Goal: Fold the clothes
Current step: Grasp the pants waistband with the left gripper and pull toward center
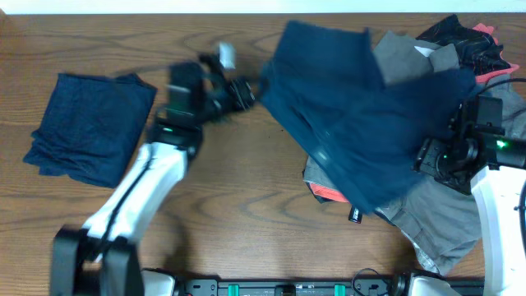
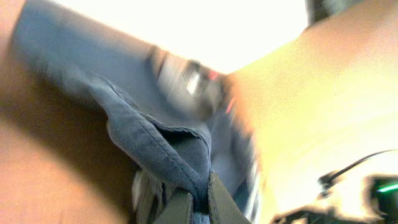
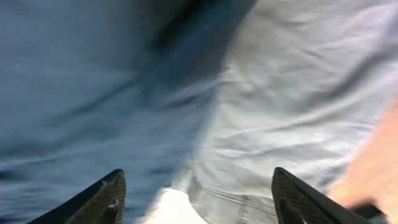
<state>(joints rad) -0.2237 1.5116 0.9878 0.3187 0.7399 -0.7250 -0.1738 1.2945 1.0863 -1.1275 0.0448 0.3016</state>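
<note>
Progress early: 1 folded navy piece [image 1: 90,127] at 9 o'clock. Left gripper [image 2: 194,202] clamped on edge of navy garment [image 1: 362,123], spread from centre toward 3 o'clock. Right gripper [image 3: 198,180] fingers apart over grey shirt [image 3: 298,93]. Black and coral items [image 1: 468,37] at 2 o'clock unfolded.

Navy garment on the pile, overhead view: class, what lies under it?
Under the navy garment, grey fabric sticks out at the lower right and a coral-red edge at its lower left. How far they extend, or what else lies beneath, is covered.
</note>
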